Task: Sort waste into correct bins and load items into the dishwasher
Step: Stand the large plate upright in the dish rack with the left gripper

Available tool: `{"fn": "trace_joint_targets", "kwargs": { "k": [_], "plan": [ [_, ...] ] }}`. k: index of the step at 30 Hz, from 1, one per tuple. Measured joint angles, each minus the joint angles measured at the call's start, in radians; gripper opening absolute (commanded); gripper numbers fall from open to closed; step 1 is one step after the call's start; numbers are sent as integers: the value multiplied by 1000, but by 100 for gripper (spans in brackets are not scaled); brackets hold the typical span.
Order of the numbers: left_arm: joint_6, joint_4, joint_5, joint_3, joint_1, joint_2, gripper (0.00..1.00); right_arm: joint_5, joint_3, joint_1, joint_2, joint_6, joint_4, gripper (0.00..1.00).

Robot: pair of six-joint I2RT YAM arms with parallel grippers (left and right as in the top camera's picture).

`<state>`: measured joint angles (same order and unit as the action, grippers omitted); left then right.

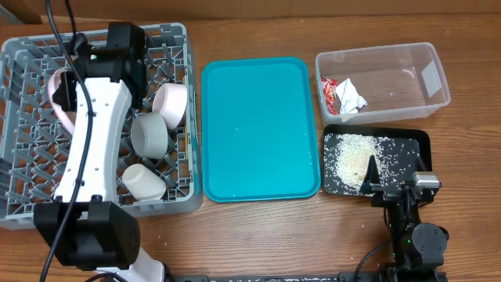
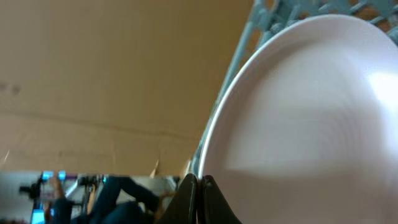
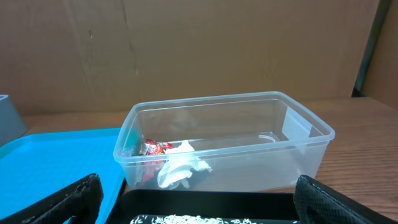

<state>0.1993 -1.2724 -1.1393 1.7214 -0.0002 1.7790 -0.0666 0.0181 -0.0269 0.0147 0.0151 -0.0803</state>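
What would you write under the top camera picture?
Left arm loads the grey dish rack; wrapper in clear tub, rice in black tray.

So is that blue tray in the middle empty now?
Nearly. The teal serving tray holds no dishes or wrapper, only a few tiny white specks. The wrapper lies in the clear tub, and the grains in the black tray.

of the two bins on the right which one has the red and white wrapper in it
The clear plastic tub, the one farther from the robot. The crumpled wrapper lies at its left end; the black tray beside it holds only white grains.
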Motion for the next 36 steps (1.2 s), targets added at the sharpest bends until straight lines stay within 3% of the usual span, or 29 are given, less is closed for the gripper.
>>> {"fn": "trace_joint_targets", "kwargs": {
  "k": [8, 14, 17, 29, 36],
  "plan": [
    [-261, 119, 126, 0, -3, 24, 4, 0, 0, 0, 0, 1, 0, 100],
    [-355, 130, 178, 0, -6, 24, 7, 0, 0, 0, 0, 0, 0, 100],
    [-382, 126, 203, 0, -6, 24, 23, 0, 0, 0, 0, 1, 0, 100],
    [-397, 125, 232, 0, -7, 24, 20, 0, 0, 0, 0, 0, 0, 100],
    [-368, 124, 232, 0, -91, 24, 41, 0, 0, 0, 0, 1, 0, 100]
  ]
}}
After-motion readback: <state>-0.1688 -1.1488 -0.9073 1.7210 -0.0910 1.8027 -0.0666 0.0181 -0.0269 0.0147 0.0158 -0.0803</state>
